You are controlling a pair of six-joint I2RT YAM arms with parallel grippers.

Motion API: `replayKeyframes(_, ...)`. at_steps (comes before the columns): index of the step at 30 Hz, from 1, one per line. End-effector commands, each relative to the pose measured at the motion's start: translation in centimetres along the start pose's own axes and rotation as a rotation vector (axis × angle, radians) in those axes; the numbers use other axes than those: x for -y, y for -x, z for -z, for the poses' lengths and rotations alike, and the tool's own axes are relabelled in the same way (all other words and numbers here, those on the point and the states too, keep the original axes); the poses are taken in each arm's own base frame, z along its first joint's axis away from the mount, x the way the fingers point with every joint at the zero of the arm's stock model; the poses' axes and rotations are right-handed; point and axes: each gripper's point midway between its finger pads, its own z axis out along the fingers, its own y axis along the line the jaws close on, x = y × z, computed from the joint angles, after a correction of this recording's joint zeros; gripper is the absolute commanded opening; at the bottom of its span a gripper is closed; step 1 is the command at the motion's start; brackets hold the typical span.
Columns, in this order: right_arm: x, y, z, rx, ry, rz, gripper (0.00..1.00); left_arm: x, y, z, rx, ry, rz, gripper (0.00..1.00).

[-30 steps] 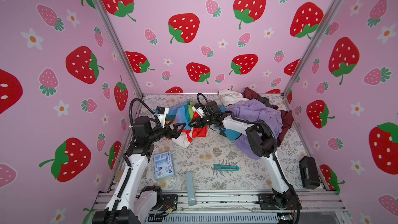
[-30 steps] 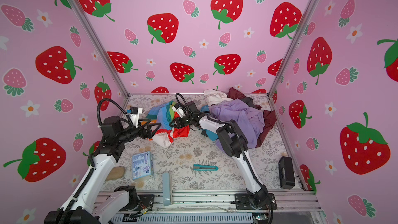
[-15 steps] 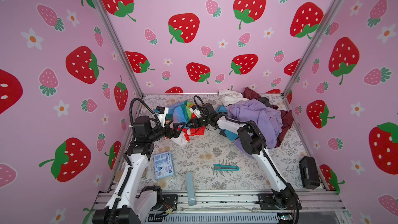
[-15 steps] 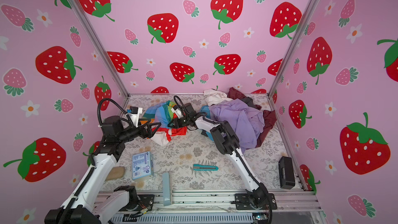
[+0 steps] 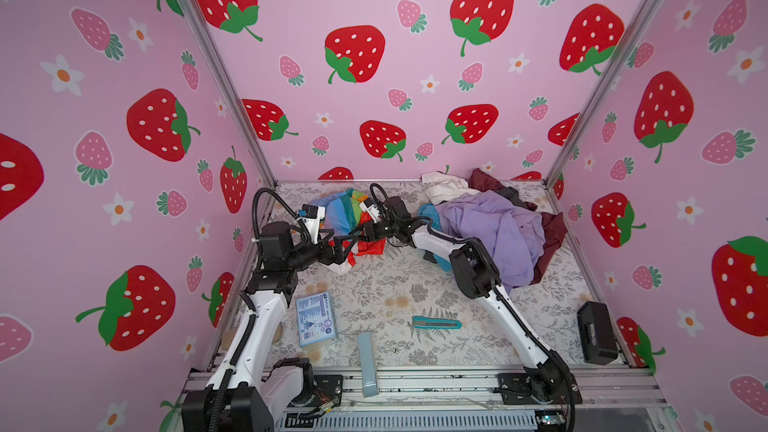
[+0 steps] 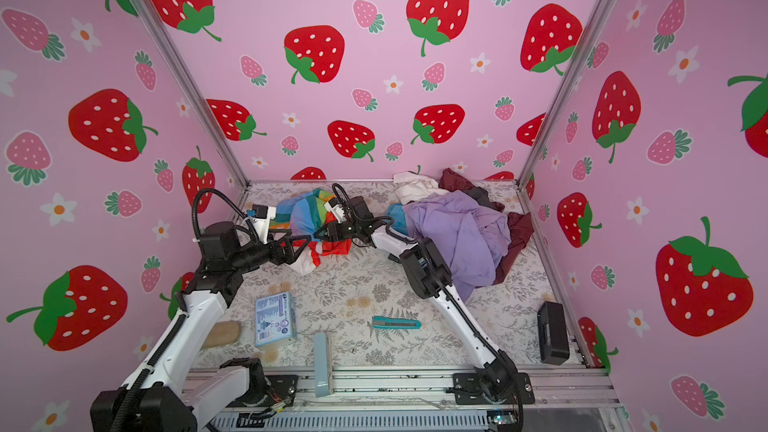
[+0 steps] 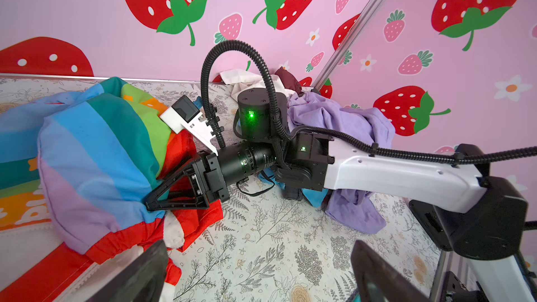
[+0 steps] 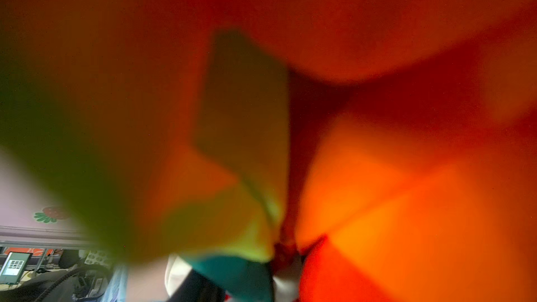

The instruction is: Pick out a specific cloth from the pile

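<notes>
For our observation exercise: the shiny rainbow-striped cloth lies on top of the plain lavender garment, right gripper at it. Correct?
No: both top views show the shiny rainbow-striped cloth on the floral table, left of the plain lavender garment; right gripper at it.

No readable text; partial white letters on the cloth (image 7: 96,164)

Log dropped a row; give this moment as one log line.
cloth: apart from pile | right end effector: in cloth, grip unclear | left end effector: open, at cloth edge, empty
</notes>
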Motion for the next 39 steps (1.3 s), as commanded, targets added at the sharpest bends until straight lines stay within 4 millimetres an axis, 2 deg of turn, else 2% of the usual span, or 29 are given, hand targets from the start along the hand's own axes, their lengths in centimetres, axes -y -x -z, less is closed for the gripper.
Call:
replayKeyframes(1, -1.9, 0.4, 0.1, -0.004, 0.031, 0.024, 0.55, 0.3, 0.7, 0.0, 0.014, -0.024, -0.004, 0.99)
replayKeyframes(3, -3.0, 0.6, 0.9, -0.009, 0.034, 0.050, 0.70, 0.2, 0.7, -0.1, 0.010, -0.021, 0.003, 0.99)
replayKeyframes(5, -4.3, 1.0, 1.8, -0.008, 0.031, 0.081, 1.00, 0.0, 0.8, -0.1, 0.010, -0.014, 0.009, 0.99)
replayKeyframes(14, -9.2, 2.6, 6.3, 0.007, -0.015, 0.160, 1.00, 0.3, 1.4, -0.1, 0.000, -0.026, 0.041, 0.99)
replayKeyframes(16, -9.5, 2.6, 7.2, -0.013, -0.034, 0.147, 1.00, 0.4, 1.6, 0.0, 0.004, -0.021, 0.036, 0.99)
replayKeyframes(20, -8.6, 2.0, 10.1, -0.051, -0.158, 0.130, 0.99, 0.3, 2.1, 0.2, -0.006, -0.003, 0.038, 0.99)
replayKeyframes(25, -8.5, 2.2, 16.6, 0.010, -0.306, 0.139, 1.00, 0.2, 2.3, 0.1, -0.024, 0.004, 0.051, 0.99)
replayKeyframes(28, -8.8, 2.7, 21.6, 0.072, -0.402, 0.163, 1.00, -0.2, 2.3, 0.1, -0.026, 0.024, 0.057, 0.99)
replayKeyframes(32, -8.6, 3.9, 29.4, 0.177, -0.549, 0.178, 1.00, -1.4, 2.8, 0.5, -0.032, 0.117, 0.076, 0.99)
replayKeyframes(35, -8.2, 4.1, 34.9, 0.242, -0.678, 0.196, 1.00, -3.6, 2.8, 0.8, -0.029, 0.244, 0.092, 0.99)
replayKeyframes(39, -5.9, 3.4, 41.7, 0.318, -0.929, 0.206, 1.00, -8.6, 1.6, 2.3, -0.027, 0.534, 0.134, 0.99)
